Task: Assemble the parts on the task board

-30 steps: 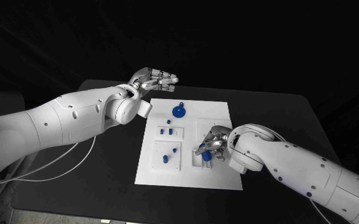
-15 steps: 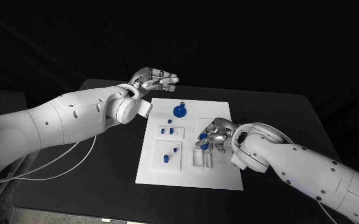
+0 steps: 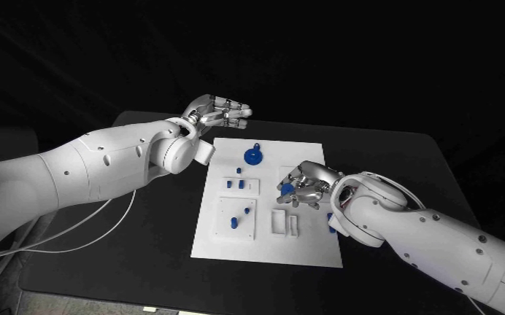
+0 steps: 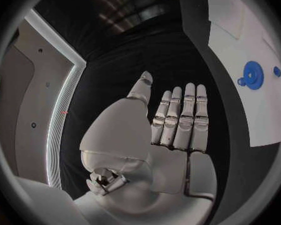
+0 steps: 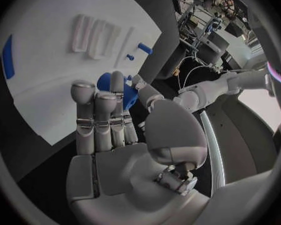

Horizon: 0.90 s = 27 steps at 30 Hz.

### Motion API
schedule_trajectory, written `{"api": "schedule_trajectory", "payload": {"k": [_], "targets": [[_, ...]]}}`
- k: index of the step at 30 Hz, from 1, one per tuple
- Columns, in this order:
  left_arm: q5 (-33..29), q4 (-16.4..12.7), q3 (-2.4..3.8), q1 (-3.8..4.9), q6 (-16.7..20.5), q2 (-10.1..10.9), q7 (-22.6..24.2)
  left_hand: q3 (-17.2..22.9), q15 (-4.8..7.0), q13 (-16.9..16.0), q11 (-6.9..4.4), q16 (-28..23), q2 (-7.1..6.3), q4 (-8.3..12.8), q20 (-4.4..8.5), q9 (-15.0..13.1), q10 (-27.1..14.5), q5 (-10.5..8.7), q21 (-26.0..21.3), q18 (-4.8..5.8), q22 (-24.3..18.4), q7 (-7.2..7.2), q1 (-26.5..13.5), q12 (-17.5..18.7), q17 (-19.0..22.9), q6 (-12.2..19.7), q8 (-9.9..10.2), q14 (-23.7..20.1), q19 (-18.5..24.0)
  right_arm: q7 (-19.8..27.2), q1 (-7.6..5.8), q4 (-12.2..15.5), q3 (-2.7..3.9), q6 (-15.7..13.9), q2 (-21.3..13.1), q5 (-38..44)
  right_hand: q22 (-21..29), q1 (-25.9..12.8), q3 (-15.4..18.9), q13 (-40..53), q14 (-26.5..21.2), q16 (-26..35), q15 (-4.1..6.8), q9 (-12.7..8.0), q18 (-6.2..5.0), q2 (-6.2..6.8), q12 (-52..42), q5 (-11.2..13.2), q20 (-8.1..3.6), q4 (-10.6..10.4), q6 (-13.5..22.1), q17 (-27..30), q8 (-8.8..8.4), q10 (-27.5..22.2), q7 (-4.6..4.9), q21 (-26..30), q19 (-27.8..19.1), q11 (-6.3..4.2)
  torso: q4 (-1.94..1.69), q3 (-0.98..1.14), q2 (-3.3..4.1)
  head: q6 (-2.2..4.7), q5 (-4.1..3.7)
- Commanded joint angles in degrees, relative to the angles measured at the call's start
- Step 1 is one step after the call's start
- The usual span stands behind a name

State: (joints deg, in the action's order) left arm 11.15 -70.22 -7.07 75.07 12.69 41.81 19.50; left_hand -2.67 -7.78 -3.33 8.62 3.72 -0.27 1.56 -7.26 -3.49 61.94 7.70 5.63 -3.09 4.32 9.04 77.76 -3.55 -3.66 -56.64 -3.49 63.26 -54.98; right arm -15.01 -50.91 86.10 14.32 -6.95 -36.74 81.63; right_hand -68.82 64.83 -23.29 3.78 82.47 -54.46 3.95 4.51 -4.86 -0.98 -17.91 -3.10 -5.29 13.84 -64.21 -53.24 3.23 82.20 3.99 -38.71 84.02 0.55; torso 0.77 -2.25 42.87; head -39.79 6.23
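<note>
Precision matters most at the right hand [image 3: 305, 186], which hovers over the middle of the task board [image 3: 316, 253], nearest the robot's side of the action. Its fingers [image 5: 111, 112] are closed round a small blue part [image 5: 118, 91], seen in the right wrist view tucked between thumb and fingertips. In the head view that part [image 3: 286, 191] peeks out just at the hand's left edge, above the board and not yet seated.

Just nearer the robot than the hand lie two white upright slots [image 3: 284, 222], and on the board's left half sits a raised square holding a blue peg [image 3: 233, 222] and a smaller blue stud [image 3: 247, 211]. I judge the step in hand to be carrying the held part to its seat. To do it well, the hand should keep the pinch firm, bring the part square over its socket, lower it straight, and release only once it is bottomed; which socket it belongs to I cannot tell.

Farther off, a blue gear [image 3: 252, 156] rests near the board's far edge. Beyond the far left corner the left hand [image 3: 218, 113] hangs with fingers straight, side by side and holding nothing, clear of the board; it should keep out of the way.
</note>
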Motion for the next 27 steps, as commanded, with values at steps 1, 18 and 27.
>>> {"api": "schedule_trajectory", "payload": {"k": [1,18,27], "targets": [[0.4,-0.2,0.03,0.04,-0.9,0.0,0.2,0.0,-0.33,0.0,-0.13,0.0,-0.15,-0.3,-0.2,-0.1,-0.5,0.06,0.4,0.11,0.0,-0.02,0.0,0.0,0.0,0.4,-0.3,-0.1,-0.3,8.8,0.6,0.6,-0.05,-1.9,-0.4,8.8,-0.1,2.1,-6.8,-0.2,0.1,-0.2,-0.5,0.0,-1.49,-1.61,14.4,0.4,0.35,-3.0,-3.3,0.1,0.5,-4.5,0.81,-0.2,2.8,0.8,0.01,-0.07,-0.02,-0.03,0.07],[0.4,-0.2,0.01,0.02,-1.2,0.0,-0.1,0.0,-0.35,0.0,-0.12,-0.1,-0.11,-0.2,-0.21,0.0,-0.5,0.09,0.3,0.09,0.0,-0.02,0.0,0.0,0.0,0.5,-0.3,-0.1,-0.3,17.2,4.68,1.9,-2.15,-9.7,-1.4,30.9,-0.3,3.3,-7.6,-0.4,0.2,-0.8,-2.37,-0.6,-2.03,-0.59,14.5,0.4,2.15,-3.2,-3.2,0.2,0.5,-11.0,1.43,0.0,2.8,2.58,-0.02,0.06,0.0,-0.25,0.29],[0.5,-0.2,-0.07,0.01,-1.4,0.1,-0.2,0.0,-0.35,0.0,-0.12,-0.1,-0.11,-0.2,-0.21,0.0,-0.5,0.09,0.3,0.09,0.0,-0.02,0.0,0.0,0.0,0.5,-0.3,-0.1,-0.3,15.9,5.89,1.4,-3.5,-11.8,-1.4,38.4,0.4,2.8,-8.1,-0.5,0.0,-0.1,-3.0,-0.5,-2.44,0.29,14.6,0.4,2.61,-3.3,-3.8,1.4,0.51,-14.6,1.32,1.3,2.7,3.54,-0.02,-0.01,-0.03,-0.33,0.2]]}}
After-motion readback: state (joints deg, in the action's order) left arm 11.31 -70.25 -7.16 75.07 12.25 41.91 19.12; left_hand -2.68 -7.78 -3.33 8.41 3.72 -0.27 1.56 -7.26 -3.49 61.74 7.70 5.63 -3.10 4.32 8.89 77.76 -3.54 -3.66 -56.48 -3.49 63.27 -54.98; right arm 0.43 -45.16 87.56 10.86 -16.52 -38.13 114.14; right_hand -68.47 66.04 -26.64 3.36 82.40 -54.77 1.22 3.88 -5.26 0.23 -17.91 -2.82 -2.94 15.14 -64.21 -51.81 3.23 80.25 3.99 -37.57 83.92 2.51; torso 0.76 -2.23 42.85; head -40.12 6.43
